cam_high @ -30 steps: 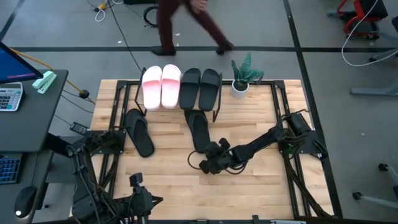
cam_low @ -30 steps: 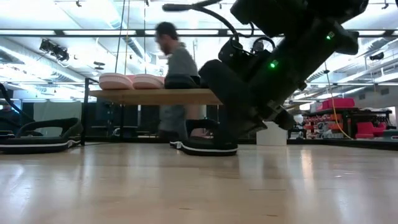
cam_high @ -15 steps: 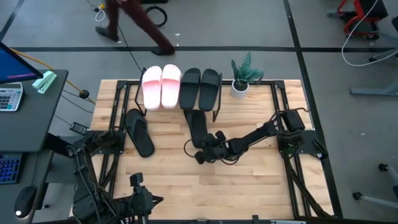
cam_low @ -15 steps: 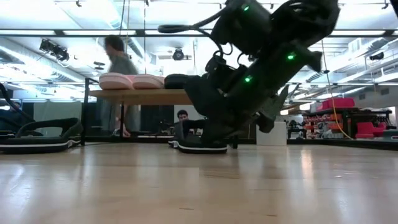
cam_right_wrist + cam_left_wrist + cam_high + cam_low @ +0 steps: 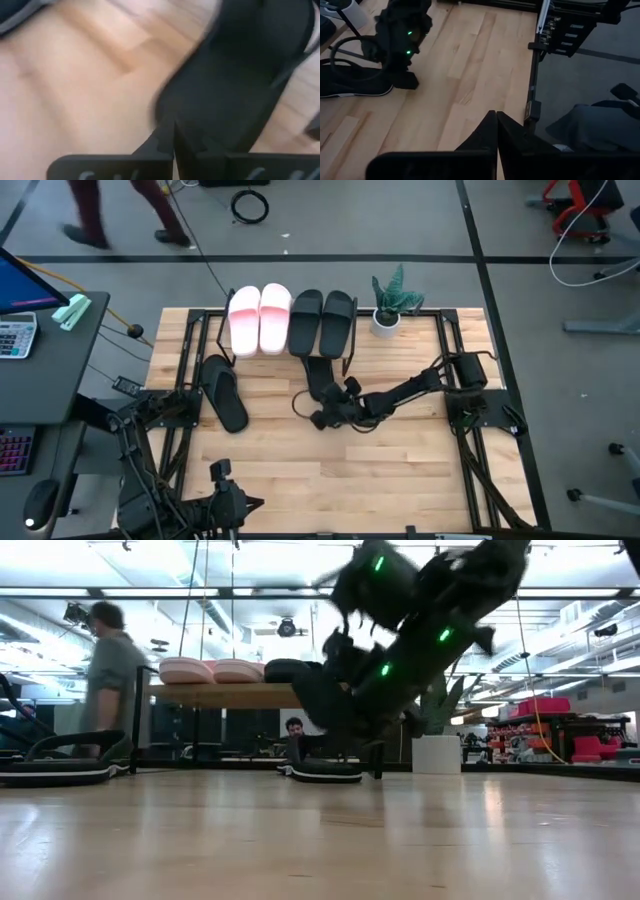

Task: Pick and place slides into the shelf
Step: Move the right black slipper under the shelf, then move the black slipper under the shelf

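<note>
**Four on the shelf, two flip-flops to go**

So the shelf (image 5: pixel 345 352) already carries the two pink slides (image 5: pixel 259 320) and the two black slides (image 5: pixel 322 320) side by side on top. What's left are the thong ones: one flip-flop (image 5: pixel 224 392) lies near the left edge of the tabletop (image 5: pixel 400 470), its far end right beside the shelf's left leg, and the other flip-flop (image 5: pixel 320 383) sits partly under the shelf.

That second one looks like the step in hand. The right gripper (image 5: pixel 322 418) is stretched low across the tabletop from the right side, wrist down right at the heel end of it. Its jaws are pressed shut with nothing in them, so I'd say it's nudging or lining up, not grasping. Next it would have to finish pushing it in under the shelf, then back off and leave it there.

The left gripper (image 5: pixel 496 131) waits folded at the front-left corner, jaws closed and empty too.
</note>
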Available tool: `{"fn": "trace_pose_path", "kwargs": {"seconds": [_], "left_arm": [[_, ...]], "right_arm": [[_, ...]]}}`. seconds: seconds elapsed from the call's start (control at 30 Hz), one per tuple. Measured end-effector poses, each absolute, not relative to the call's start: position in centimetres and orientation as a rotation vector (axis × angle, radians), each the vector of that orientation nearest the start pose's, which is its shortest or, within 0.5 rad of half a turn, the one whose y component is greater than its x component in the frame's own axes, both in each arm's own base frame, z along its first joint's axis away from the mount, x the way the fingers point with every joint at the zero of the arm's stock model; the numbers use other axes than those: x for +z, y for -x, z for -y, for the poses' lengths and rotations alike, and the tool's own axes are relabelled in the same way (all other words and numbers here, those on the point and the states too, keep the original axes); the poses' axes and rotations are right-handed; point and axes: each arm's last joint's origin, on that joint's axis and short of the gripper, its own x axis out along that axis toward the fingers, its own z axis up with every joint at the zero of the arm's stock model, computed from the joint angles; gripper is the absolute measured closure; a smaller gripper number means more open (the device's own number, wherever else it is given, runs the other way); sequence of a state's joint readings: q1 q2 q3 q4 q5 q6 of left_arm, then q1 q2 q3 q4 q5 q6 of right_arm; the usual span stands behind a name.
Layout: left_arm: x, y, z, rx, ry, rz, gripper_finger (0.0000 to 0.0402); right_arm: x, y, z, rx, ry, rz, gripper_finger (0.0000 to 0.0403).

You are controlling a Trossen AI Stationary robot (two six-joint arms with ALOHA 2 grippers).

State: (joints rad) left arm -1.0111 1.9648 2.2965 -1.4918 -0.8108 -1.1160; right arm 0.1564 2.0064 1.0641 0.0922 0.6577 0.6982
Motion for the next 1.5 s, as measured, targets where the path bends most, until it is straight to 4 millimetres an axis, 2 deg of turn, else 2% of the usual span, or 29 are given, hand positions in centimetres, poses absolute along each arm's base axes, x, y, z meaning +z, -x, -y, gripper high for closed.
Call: {"fn": "trace_pose_path", "kwargs": {"seconds": [0.13,0.23,0.37,0.57,0.73,0.87,1.0,1.1,1.2,1.33,1.5], "left_arm": [[40.4,-21.3,30.3,0.21,0.164,-0.666,0.0397],[40.4,-21.3,30.3,0.209,0.158,-0.667,0.0387],[40.4,-21.3,30.3,0.195,0.116,-0.671,0.0379],[40.4,-21.6,30.2,0.2,0.122,-0.668,0.0395],[40.4,-21.6,30.2,0.207,0.149,-0.665,0.0395],[40.4,-21.5,30.2,0.207,0.152,-0.665,0.0382],[40.2,-21.7,30.3,0.227,0.157,-0.652,0.0386],[38.8,-22.1,30.3,0.322,0.149,-0.653,0.0396],[36.7,-23.4,30.8,0.396,0.19,-0.657,0.0394],[33.7,-24.1,30.7,0.523,0.29,-0.652,0.0384],[28.9,-23.2,29.9,0.715,0.393,-0.727,0.0393]], "right_arm": [[12.1,-38.2,-6.9,-0.626,-0.296,-0.533,0.0399],[12.1,-38.3,-7.3,-0.595,-0.294,-0.525,0.0399],[11.5,-38.5,-5.3,-0.582,-0.325,-0.594,0.0401],[11.2,-38.7,-2.4,-0.648,-0.345,-0.615,0.04],[11.1,-38.6,-0.9,-0.678,-0.332,-0.634,0.04],[11.2,-38.6,-1.8,-0.635,-0.3,-0.646,0.0398],[12.0,-38.7,-4.3,-0.542,-0.261,-0.616,0.0399],[13.3,-38.6,-6.2,-0.477,-0.172,-0.578,0.0398],[15.5,-38.1,-7.7,-0.43,-0.093,-0.527,0.0398],[19.8,-36.8,-8.9,-0.371,-0.042,-0.446,0.0398],[25.5,-34.4,-9.5,-0.313,0.036,-0.339,0.0395]]}}
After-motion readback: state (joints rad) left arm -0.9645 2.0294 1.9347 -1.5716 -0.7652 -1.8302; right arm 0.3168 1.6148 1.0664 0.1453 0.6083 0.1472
